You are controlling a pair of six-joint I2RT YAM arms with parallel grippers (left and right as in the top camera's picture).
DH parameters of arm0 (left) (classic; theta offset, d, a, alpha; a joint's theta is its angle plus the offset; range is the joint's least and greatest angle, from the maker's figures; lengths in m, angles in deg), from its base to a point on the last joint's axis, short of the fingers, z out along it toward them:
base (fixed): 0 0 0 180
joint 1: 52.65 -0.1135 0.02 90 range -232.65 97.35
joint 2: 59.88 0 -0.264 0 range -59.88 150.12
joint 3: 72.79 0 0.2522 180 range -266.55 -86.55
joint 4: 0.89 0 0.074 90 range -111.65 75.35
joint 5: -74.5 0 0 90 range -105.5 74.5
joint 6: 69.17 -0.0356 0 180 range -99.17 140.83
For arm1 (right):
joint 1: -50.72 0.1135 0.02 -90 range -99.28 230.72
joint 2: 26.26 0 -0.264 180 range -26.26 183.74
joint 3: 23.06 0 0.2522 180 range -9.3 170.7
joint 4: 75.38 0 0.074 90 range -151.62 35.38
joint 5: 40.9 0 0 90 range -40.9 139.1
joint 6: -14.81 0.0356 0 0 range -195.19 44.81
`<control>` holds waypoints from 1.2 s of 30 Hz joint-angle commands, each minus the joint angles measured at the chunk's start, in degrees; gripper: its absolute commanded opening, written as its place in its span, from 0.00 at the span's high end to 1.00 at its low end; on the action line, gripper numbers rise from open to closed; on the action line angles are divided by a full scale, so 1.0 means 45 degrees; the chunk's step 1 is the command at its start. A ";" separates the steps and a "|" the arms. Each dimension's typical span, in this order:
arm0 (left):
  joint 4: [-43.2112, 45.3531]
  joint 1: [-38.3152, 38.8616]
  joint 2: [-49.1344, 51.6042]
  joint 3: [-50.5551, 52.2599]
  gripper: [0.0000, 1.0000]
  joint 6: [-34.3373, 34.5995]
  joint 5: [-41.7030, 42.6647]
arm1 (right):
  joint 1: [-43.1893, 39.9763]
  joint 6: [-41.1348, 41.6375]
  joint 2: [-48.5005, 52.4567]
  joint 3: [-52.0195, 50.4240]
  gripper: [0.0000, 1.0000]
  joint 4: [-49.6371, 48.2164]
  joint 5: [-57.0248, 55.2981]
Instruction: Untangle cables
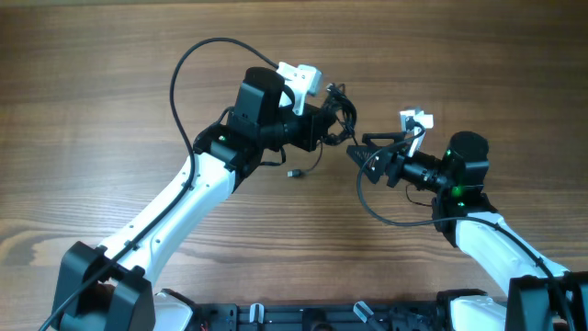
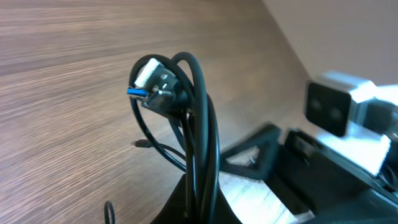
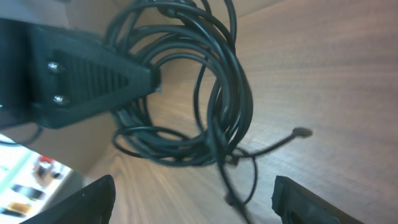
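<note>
Left gripper [image 1: 338, 121] is clamped tight on the cables [image 1: 344, 108], holding the bunch up over the middle of the desk [image 1: 110, 74]. The loops poke out past its jaws, with a blue-tipped plug [image 2: 146, 84] on top. One loose strand hangs down to a small plug end [image 1: 294, 173] above the wood, a bit nearer the front edge. Right gripper [image 1: 365, 154] has its jaws spread wide and nothing in them. The coil sits just ahead of that gap, not touching either finger as far as I can see.
</note>
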 commanded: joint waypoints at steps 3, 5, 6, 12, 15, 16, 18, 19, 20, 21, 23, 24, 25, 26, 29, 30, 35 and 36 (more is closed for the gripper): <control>0.0160 -0.1005 -0.0228 -0.0136 0.96 -0.1710 0.4265 | -0.0024 -0.3570 -0.0160 0.0039 0.15 0.0068 0.0680; 0.0155 -0.1496 -0.0228 -0.0131 0.96 -0.1710 0.5785 | -0.0024 -0.3798 -0.0160 0.0039 0.18 0.0053 0.0719; 0.0155 -0.1739 -0.0228 -0.0136 0.95 -0.1710 0.6489 | -0.0019 -0.3803 -0.0160 0.0039 0.23 0.0053 0.0782; -0.0024 -0.2040 -0.0228 -0.0131 0.93 -0.1705 0.7504 | 0.0049 -0.4129 -0.0160 0.0034 0.73 -0.0602 0.2346; -0.0039 -0.2040 -0.0228 -0.0131 0.93 -0.1705 0.7504 | 0.0049 -0.4085 -0.0160 0.0039 0.67 -0.0602 0.2341; -0.0039 -0.2040 -0.0228 -0.0131 0.93 -0.1700 0.7504 | 0.0049 -0.4085 -0.0160 0.0039 0.67 -0.0602 0.2341; -0.0073 -0.2040 -0.0228 -0.0131 0.94 -0.1705 0.7499 | 0.0044 -0.4070 -0.0160 0.0039 0.79 -0.0622 0.2229; -0.0141 -0.2040 -0.0228 -0.0131 0.94 -0.1710 0.7495 | 0.0029 -0.3735 -0.0160 0.0039 0.76 -0.0835 0.2234; -0.0223 -0.2040 -0.0228 -0.0131 0.95 -0.1715 0.7495 | -0.0087 -0.2939 -0.0160 0.0039 0.53 -0.1146 0.2239; -0.0335 -0.2040 -0.0228 -0.0131 0.96 -0.1719 0.7495 | -0.0408 -0.1447 -0.0160 0.0039 0.32 -0.1778 0.2259; -0.0461 -0.2040 -0.0228 -0.0131 0.96 -0.1715 0.7499 | -0.1010 -0.0194 -0.0160 0.0039 0.19 -0.2934 0.2788; -0.0476 -0.2040 -0.0228 -0.0131 0.96 -0.1715 0.7499 | -0.1166 0.0228 -0.0160 0.0039 0.17 -0.3575 0.3109; -0.0515 -0.1991 -0.0228 -0.0131 0.96 -0.1715 0.7504 | -0.1132 0.0311 -0.0160 0.0039 0.17 -0.3832 0.3167; -0.0515 -0.1841 -0.0228 -0.0131 0.96 -0.1719 0.7553 | -0.1030 0.0272 -0.0160 0.0039 0.17 -0.3832 0.3162; -0.0568 -0.1073 -0.0228 -0.0131 0.96 -0.2127 0.7694 | -0.0967 0.0243 -0.0160 0.0039 0.21 -0.3842 0.3167; -0.0573 -0.0869 -0.0228 -0.0131 0.95 -0.2341 0.7781 | -0.0967 0.0243 -0.0160 0.0039 0.25 -0.3842 0.3254; -0.0563 -0.0185 -0.0228 -0.0131 0.95 -0.2380 0.7898 | -0.0967 0.0209 -0.0160 0.0039 0.54 -0.3842 0.3823; -0.0563 -0.0155 -0.0228 -0.0131 0.95 -0.2375 0.7898 | -0.0967 0.0214 -0.0160 0.0039 0.71 -0.3837 0.3827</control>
